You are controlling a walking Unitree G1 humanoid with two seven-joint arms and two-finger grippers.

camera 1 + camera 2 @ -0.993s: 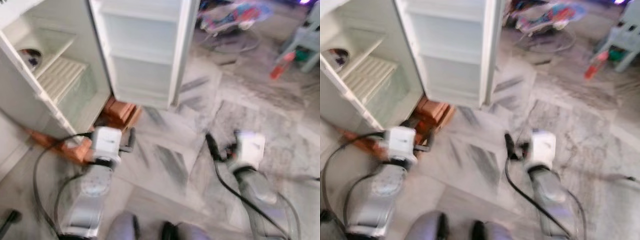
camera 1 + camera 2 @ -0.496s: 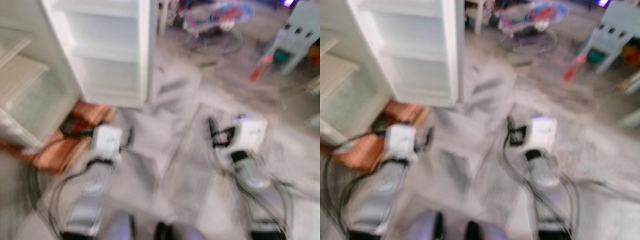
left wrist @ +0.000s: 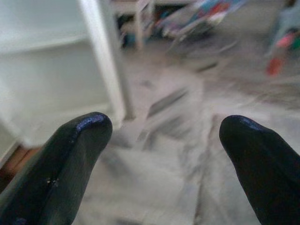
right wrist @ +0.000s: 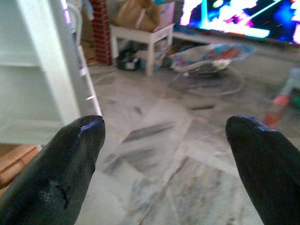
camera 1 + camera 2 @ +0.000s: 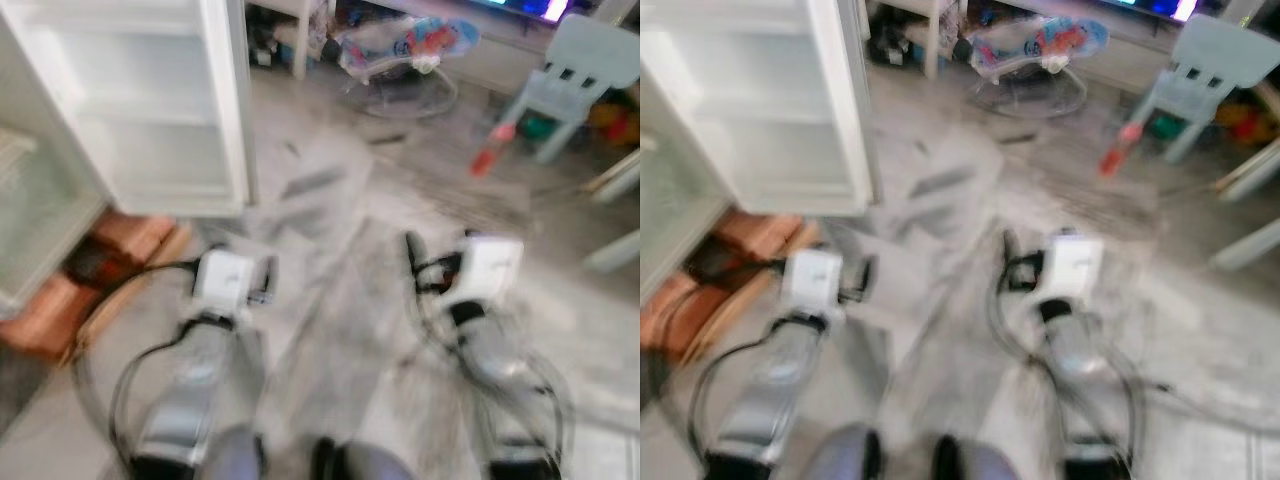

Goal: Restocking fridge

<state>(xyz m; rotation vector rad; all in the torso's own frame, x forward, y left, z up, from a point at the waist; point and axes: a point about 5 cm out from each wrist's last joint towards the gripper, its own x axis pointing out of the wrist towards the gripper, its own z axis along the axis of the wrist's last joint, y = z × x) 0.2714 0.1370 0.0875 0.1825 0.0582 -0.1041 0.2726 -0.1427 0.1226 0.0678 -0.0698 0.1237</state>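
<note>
Both our pincers carry nothing: left gripper (image 3: 164,140) and right gripper (image 4: 164,140) each hold their two fingers wide apart, high over the marble floor (image 5: 340,200), out beyond the open fridge door (image 5: 150,100). Fridge (image 5: 40,200): one, door swung open, shelves on it bare, to our left. Brick stack (image 5: 60,290): one, under the fridge. Small chair (image 5: 580,70): one, far right of the fridge. Stock to load: none visible. We judge we must walk steadily, arms tucked, to fetch items.
</note>
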